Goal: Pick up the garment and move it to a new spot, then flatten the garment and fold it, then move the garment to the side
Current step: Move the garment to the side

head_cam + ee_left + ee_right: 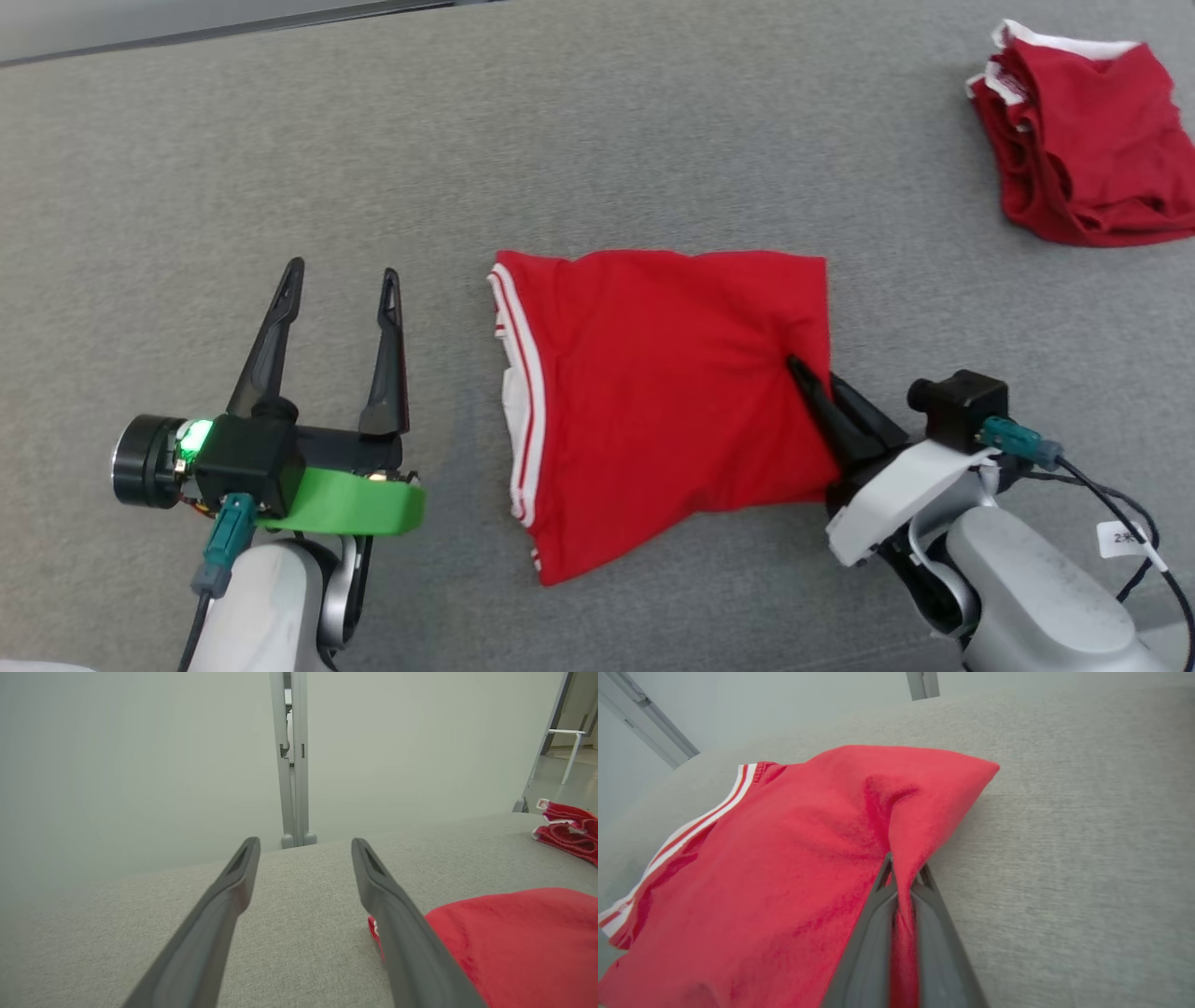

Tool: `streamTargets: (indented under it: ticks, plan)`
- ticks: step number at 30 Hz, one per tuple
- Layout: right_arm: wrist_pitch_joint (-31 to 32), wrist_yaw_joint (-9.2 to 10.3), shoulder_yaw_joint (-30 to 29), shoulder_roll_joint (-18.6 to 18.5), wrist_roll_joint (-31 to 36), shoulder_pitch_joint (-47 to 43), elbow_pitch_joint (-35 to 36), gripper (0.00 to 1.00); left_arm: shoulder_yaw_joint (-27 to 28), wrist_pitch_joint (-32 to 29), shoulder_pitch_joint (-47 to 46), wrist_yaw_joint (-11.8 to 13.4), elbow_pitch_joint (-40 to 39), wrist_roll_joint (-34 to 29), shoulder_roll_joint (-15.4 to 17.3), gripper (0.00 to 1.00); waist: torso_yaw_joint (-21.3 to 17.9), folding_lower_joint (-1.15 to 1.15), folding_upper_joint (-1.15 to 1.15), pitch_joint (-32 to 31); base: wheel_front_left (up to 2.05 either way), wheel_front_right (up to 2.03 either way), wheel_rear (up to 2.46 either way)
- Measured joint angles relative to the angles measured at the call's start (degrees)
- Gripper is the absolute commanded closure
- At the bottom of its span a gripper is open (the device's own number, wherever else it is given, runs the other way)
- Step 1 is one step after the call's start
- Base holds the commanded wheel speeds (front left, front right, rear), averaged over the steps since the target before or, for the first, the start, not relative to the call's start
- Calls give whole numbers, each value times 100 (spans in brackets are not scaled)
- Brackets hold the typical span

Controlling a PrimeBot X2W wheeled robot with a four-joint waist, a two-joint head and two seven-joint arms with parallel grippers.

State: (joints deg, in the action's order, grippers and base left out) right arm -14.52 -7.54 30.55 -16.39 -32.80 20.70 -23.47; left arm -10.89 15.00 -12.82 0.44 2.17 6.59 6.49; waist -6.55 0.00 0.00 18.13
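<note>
We hold our left end effector (343, 273) spread wide above the grey surface (560, 140), just left of the red garment (644, 392), which lies flat at the middle. Our right end effector (814, 373) is pinched tight on the garment's right edge. A crumpled red bundle (1083, 140) sits at the far right.

Head looks down; low wrist views share garment (653, 401).
</note>
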Motion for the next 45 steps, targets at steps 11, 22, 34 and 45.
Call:
streamTargets:
  ticks: [11,22,34,45]
  plan:
    - [-46,1,-408,-513,-60,716,70,100,-453,-394,-471,-218,-320,-204,53,0,-1074,0,0,285,0,0,0]
    - [-48,0,-649,-1497,-348,2618,-344,100,-806,-636,-1298,-404,-544,-430,122,0,-1278,0,0,1212,0,0,0]
    - [-52,0,-1479,-2120,-889,3345,-1818,100,-1091,-730,-1779,-523,-645,-579,201,0,-1085,1,0,2146,0,0,0]
    - [-53,1,-2965,-1656,249,2995,-1895,0,-1190,-598,-1830,-517,-491,-548,194,0,-881,0,0,2145,0,0,0]
